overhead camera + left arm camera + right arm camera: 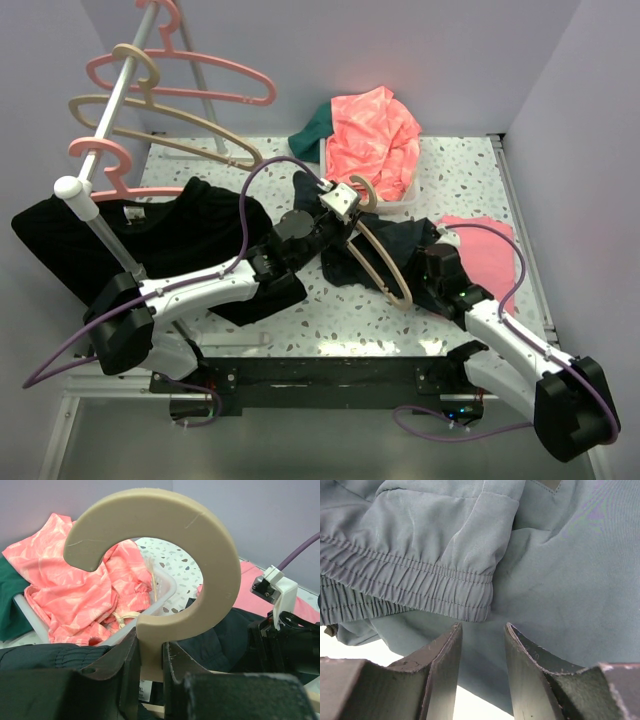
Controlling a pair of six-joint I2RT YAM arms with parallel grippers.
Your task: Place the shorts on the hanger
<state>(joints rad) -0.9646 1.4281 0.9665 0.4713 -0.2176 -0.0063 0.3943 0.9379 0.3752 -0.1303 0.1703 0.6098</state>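
My left gripper [338, 203] is shut on the neck of the beige hanger [385, 265], just below its hook [165, 540]. The hanger's shoulders slant down to the right across the dark shorts [385, 250], which lie crumpled on the table's middle. The shorts also show behind the hook in the left wrist view [225, 630]. My right gripper [432, 268] is at the shorts' right edge. In the right wrist view its jaws [482, 627] stand open, tips against the shorts' fabric [555, 580] just below the elastic waistband [420, 585].
A black T-shirt [190, 215] hangs at the left from the rack pole [100, 150], which carries pink and beige hangers. A white basket [165, 587] at the back holds a salmon-pink garment [375, 135] and a teal one [315, 125]. A pink cloth [490, 250] lies at the right.
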